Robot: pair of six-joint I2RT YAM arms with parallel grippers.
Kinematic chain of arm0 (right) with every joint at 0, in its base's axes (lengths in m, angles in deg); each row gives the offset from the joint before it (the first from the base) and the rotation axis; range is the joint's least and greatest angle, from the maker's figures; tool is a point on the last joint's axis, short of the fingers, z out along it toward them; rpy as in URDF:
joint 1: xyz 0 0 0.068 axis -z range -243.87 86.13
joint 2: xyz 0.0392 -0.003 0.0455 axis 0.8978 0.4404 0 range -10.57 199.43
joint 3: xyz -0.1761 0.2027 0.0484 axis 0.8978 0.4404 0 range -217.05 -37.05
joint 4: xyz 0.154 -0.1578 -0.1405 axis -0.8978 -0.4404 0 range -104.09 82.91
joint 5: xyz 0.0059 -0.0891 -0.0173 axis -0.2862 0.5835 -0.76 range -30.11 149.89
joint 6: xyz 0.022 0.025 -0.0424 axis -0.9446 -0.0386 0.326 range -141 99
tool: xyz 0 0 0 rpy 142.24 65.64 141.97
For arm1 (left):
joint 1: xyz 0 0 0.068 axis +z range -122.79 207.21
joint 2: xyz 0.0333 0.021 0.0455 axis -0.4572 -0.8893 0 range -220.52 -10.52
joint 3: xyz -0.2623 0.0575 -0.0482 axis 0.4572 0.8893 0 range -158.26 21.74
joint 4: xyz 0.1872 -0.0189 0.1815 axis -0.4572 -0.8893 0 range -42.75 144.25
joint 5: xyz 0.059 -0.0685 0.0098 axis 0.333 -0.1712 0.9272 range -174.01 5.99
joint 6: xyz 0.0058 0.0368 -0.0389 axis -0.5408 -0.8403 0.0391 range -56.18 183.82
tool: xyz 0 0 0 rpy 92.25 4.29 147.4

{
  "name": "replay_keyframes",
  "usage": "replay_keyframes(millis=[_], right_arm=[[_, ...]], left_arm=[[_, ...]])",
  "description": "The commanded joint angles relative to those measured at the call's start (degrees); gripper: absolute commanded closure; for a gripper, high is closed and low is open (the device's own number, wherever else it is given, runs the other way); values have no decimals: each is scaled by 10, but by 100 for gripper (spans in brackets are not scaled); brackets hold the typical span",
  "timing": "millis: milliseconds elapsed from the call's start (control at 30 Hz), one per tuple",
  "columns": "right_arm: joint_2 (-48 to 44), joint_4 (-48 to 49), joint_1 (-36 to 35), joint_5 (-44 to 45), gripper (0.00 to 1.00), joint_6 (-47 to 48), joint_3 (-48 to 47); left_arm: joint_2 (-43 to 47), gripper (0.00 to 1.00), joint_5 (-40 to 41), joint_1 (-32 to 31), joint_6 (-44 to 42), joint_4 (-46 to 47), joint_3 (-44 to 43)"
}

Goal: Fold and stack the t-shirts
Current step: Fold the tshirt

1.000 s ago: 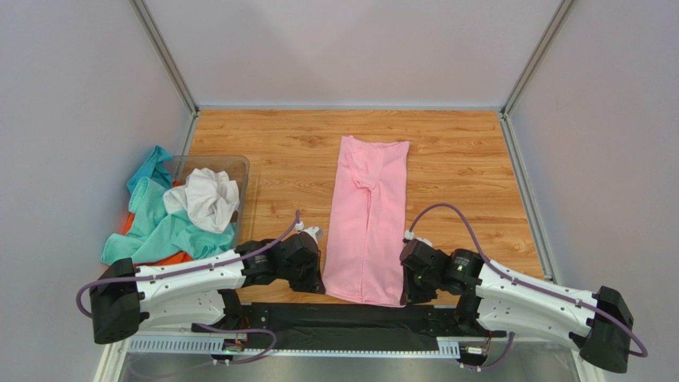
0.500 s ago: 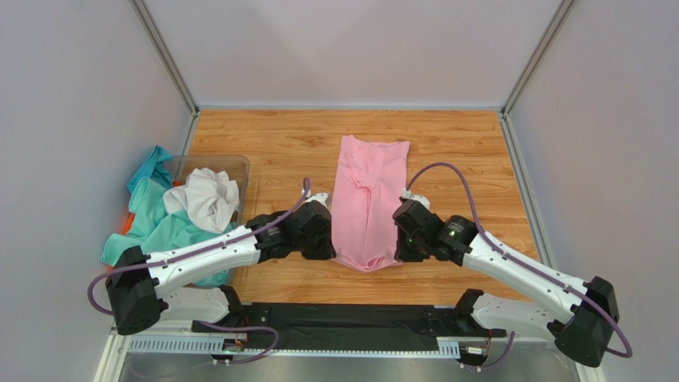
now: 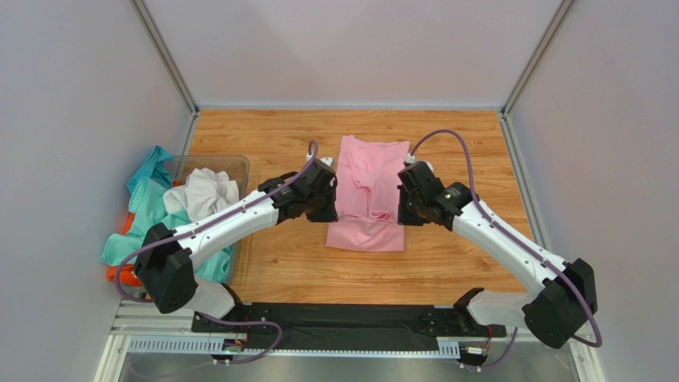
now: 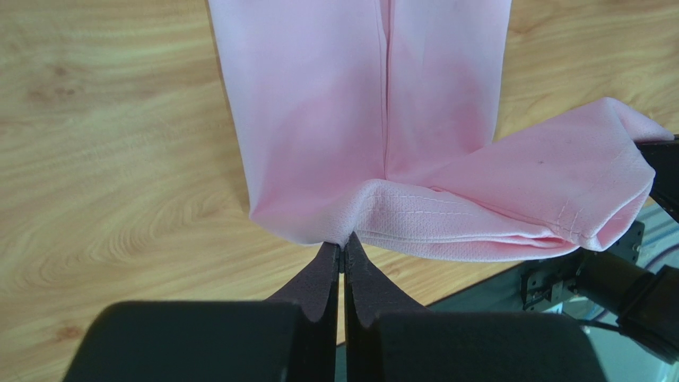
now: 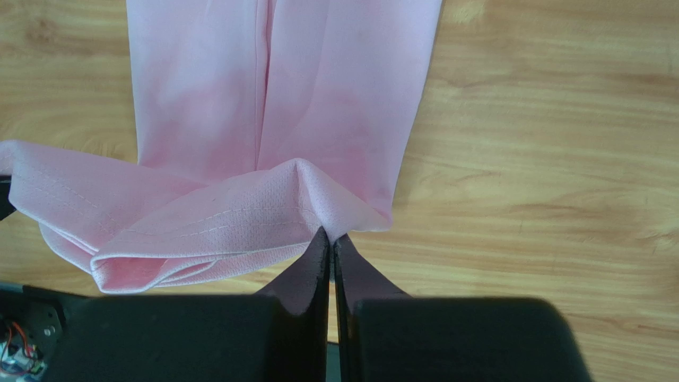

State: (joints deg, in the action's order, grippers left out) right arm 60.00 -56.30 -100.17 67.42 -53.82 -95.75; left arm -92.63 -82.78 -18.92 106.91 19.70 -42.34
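Observation:
The pink t-shirt (image 3: 368,187) lies as a long narrow strip in the middle of the wooden table, its near end lifted and folded back over itself. My left gripper (image 3: 328,210) is shut on the left corner of that lifted hem (image 4: 414,227). My right gripper (image 3: 401,213) is shut on the right corner (image 5: 239,219). Both pinch the fabric at the fingertips, and the hem sags between them above the flat part of the shirt (image 4: 319,95). The teal t-shirt (image 3: 163,223), the white t-shirt (image 3: 203,195) and an orange t-shirt (image 3: 119,274) sit heaped at the left.
A clear plastic bin (image 3: 231,167) stands at the left under the heap of shirts. Grey walls close in the table on the left, back and right. Bare wood (image 3: 470,159) shows either side of the pink shirt.
Both grippers have carried the pink shirt's near hem away from the table's front edge toward the back, folding the strip over itself. The arms have stretched out forward.

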Motion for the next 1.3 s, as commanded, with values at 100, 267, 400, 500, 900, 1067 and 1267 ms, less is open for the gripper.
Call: replay_keyframes(millis=[100, 267, 400, 500, 900, 1067, 1267], right_arm=[[51, 32, 49, -13, 100, 45, -62], [85, 39, 75, -27, 100, 60, -75], [114, 52, 94, -41, 100, 68, -85], [135, 63, 111, -52, 100, 74, -92], [222, 113, 153, -103, 100, 84, -103], [263, 142, 168, -113, 99, 72, -104], [292, 151, 181, -110, 89, 72, -113]], left_arm=[[-54, 100, -26, 37, -62, -4, -75], [-107, 100, -48, 60, -83, -5, -119], [-145, 100, -62, 72, -95, -6, -145], [-169, 100, -68, 82, -100, -6, -163], [-249, 99, -84, 112, -116, -5, -208], [-285, 98, -91, 122, -115, -1, -219], [-311, 79, -100, 131, -121, 12, -226]])
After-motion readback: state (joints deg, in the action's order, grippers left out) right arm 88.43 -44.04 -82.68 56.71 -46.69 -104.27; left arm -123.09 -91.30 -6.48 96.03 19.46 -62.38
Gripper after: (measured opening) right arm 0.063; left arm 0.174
